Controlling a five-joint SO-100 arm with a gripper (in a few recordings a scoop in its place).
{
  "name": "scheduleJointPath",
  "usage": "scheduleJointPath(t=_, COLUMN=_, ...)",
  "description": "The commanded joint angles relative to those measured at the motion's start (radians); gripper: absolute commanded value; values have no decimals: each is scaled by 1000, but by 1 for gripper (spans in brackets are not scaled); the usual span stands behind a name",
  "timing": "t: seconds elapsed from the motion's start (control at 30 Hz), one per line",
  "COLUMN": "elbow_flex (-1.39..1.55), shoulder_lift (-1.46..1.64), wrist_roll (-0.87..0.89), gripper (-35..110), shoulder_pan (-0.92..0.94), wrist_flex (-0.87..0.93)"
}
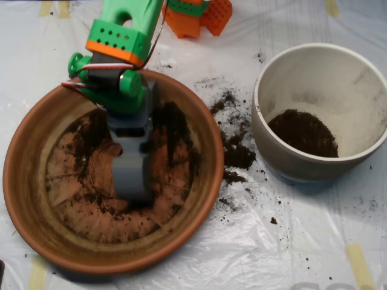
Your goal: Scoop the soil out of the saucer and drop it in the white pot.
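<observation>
Now your scoop sits down in saucer w/ soil around it; can't tell if fingers shut; white pot lies right.

You see an orange-brown saucer with a paler inner ring, streaked by dark brown-black soil; an off-white white pot with greyish outer wall; your grey scoop under a bright green arm banded orange; translucent whitish plastic sheeting.
</observation>
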Motion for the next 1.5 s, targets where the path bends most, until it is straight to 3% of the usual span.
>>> scheduleJointPath(t=0.0, elbow_flex=-209, shoulder_lift=-32, wrist_roll=0, gripper=65, shoulder_pan=5, wrist_flex=67)
scheduleJointPath(t=0.4, elbow_flex=-350, shoulder_lift=-123, wrist_roll=-34, gripper=57, shoulder_pan=-61, wrist_flex=158)
scheduleJointPath(t=0.93, elbow_flex=-299, shoulder_lift=-89, wrist_roll=-101, gripper=41, shoulder_pan=17, wrist_flex=149)
scheduleJointPath(t=1.07, elbow_flex=-179, shoulder_lift=-2, wrist_roll=-118, gripper=28, shoulder_pan=23, wrist_flex=92)
scheduleJointPath(t=1.47, elbow_flex=428, shoulder_lift=462, wrist_roll=-164, gripper=26, shoulder_pan=38, wrist_flex=-242)
